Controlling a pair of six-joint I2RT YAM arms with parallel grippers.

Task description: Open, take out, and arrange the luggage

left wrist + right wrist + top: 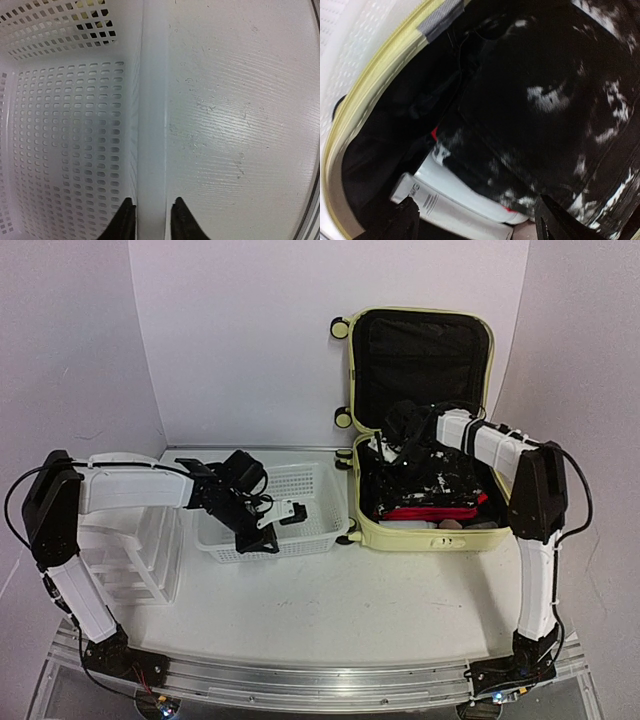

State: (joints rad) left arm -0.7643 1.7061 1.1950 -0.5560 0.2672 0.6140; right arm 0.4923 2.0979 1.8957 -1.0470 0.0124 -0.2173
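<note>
Inside the luggage (420, 537), right claw (477, 200) gapes empty over black-and-white clothing (545, 100) and a white tube (437, 204), print unreadable. Left claw (153, 200) opens over the white mesh basket's rim.

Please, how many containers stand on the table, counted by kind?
Yellow luggage: 1
White mesh basket: 1
Drawer organiser: 1
Total: 3
</note>
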